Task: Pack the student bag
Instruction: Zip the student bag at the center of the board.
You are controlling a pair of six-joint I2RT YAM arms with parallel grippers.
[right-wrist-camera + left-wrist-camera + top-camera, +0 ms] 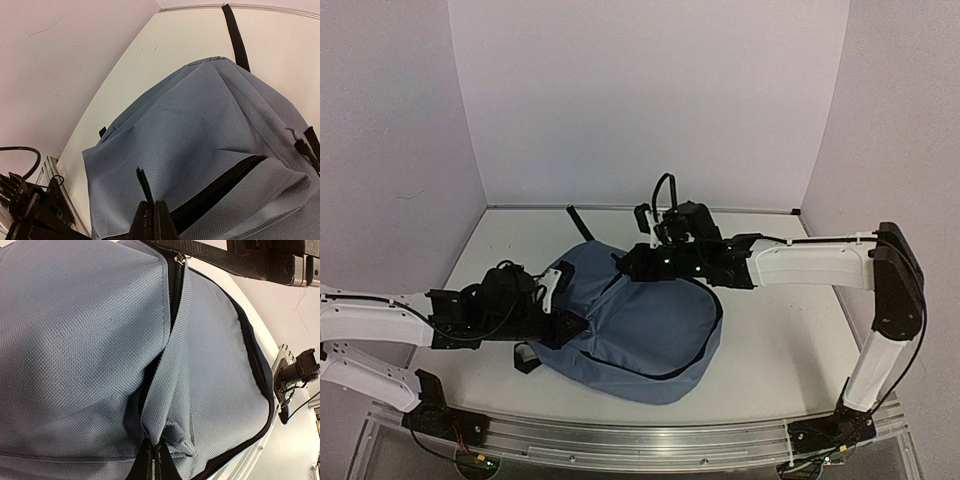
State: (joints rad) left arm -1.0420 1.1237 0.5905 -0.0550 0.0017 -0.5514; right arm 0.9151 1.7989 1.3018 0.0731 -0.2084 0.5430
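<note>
While the student bag (645,330) lies flat mid-table (775,345), its near edge sits close to the front rail (650,442) and a black strap (579,223) reaches toward the back wall. The left gripper (568,326), jaws together, grips the bag inside its left edge at a fabric fold beside the zipper. The right gripper (626,263), jaws also together, is at the far edge. Open tabletop shows right of the bag.
</note>
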